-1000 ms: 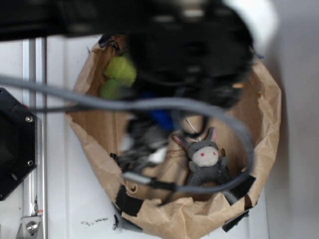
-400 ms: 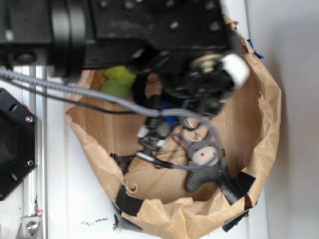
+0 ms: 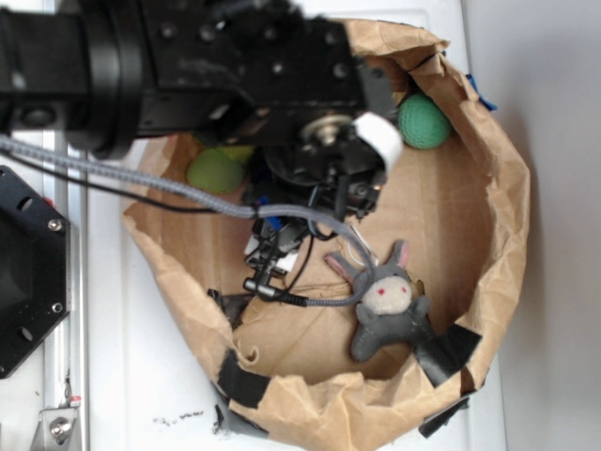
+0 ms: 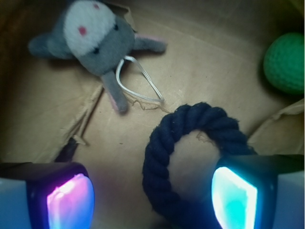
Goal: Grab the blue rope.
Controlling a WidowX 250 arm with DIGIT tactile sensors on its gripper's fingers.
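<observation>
End effector [image 4: 152, 198] is hanging inside the paper-lined bin [image 3: 498, 225], fingers [image 4: 69, 200] spread wide apart. Blue rope [image 4: 164, 157] is lying on the cardboard floor, its loop sitting between the fingers, nearer the right one. Grey bunny [image 4: 93, 31] is lying beyond it; green ball [image 4: 286, 62] is resting at far right.

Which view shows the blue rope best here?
The wrist view: the blue rope lies as a dark twisted loop on the cardboard between the open gripper fingers, its lower end cut off by the frame. In the exterior view the arm hides it almost entirely.
</observation>
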